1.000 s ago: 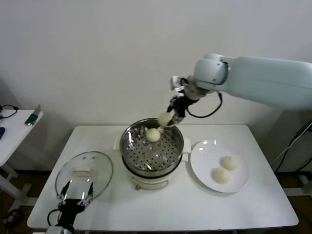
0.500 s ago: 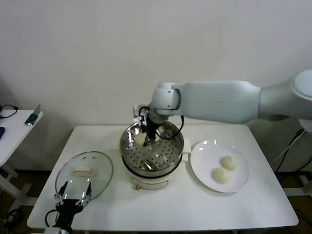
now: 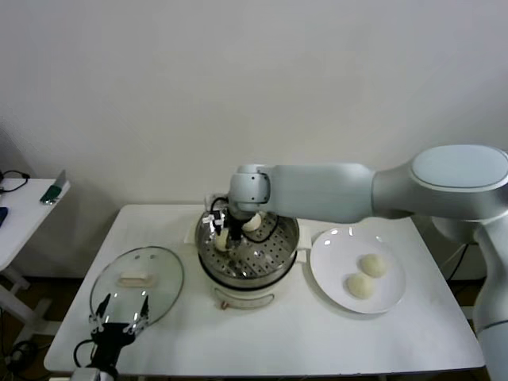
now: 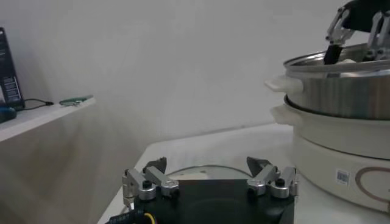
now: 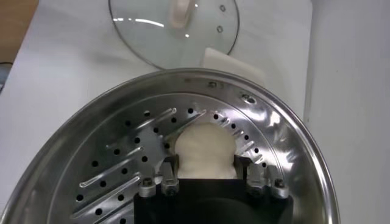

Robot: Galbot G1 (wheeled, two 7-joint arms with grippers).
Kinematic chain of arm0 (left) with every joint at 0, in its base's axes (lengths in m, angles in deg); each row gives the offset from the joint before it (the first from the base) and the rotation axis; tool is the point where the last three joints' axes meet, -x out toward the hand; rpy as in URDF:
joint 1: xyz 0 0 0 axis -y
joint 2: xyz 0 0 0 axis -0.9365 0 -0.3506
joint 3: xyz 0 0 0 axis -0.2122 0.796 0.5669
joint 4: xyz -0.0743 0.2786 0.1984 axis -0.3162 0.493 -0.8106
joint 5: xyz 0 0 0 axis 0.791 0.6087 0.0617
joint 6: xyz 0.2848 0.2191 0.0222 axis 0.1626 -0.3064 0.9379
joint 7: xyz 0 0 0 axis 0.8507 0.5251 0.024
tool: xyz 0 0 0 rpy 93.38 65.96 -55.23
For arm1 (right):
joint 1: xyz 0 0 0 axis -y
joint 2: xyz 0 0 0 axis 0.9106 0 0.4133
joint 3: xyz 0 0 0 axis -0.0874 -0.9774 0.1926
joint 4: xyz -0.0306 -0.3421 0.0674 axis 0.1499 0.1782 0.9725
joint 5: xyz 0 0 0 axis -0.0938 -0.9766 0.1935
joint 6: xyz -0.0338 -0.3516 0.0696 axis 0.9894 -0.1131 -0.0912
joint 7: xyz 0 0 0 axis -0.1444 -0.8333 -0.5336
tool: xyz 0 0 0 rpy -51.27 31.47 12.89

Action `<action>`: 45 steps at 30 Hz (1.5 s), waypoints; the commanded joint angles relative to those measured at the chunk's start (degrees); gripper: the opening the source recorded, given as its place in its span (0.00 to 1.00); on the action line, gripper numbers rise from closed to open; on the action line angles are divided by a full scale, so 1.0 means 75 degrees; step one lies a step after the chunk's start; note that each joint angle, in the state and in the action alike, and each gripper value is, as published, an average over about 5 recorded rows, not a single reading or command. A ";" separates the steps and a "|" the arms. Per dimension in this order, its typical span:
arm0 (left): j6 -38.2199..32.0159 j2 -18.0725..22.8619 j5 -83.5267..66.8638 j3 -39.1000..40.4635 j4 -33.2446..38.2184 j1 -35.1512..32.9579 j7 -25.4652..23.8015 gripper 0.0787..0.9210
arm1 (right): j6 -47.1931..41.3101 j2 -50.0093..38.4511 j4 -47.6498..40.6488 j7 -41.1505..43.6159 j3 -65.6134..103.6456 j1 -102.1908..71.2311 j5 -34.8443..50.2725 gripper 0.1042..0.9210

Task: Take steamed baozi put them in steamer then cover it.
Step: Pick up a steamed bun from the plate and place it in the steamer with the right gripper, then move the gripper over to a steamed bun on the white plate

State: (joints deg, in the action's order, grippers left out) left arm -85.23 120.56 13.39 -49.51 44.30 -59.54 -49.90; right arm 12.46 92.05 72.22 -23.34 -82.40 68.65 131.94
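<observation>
So your right gripper (image 5: pixel 207 173) has swung from the right part over to the left part of the steamer (image 3: pixel 278 255) and dropped down onto the tray, and its jaws have gone from pinching the bun to spread, standing just either side of it. That bun (image 5: pixel 204 149) now sits on the perforated tray, so I'd call it delivered, or near enough. The other bun in the pot (image 3: pixel 252 224) is just beside it, toward the far side.

That puts two in and two left on the plate (image 3: pixel 329 274) to the right: one (image 3: pixel 373 264) and another (image 3: pixel 359 286) nearer you. So you're roughly halfway on loading.

The glass lid (image 3: pixel 163 279) lies flat on the bench (image 3: pixel 317 333) at the near left, right beside the pot. Your left gripper (image 4: pixel 210 182) is parked over its near edge, jaws spread wide with nothing in them.

Next you'd want a straight lift out, so the jaws don't nudge either bun.
</observation>
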 commanded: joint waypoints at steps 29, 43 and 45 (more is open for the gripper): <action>0.0138 0.0041 0.0005 0.0118 -0.0028 0.0287 -0.0092 0.88 | 0.2628 -0.6766 0.2250 0.3098 -0.2377 0.1775 -0.2483 0.88; 0.0120 0.0048 0.0010 0.0093 -0.0029 0.0241 -0.0093 0.88 | 0.1736 -0.6190 0.1591 0.2138 -0.0314 -0.1196 -0.3532 0.88; 0.0111 0.0049 0.0014 0.0097 -0.0037 0.0231 -0.0092 0.88 | 0.1613 -0.6003 0.1435 0.2009 -0.0150 -0.1410 -0.3541 0.88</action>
State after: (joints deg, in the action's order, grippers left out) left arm -84.34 120.89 13.45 -48.80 44.10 -57.82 -50.58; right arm 26.68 47.51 84.56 -5.91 -88.79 67.45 109.90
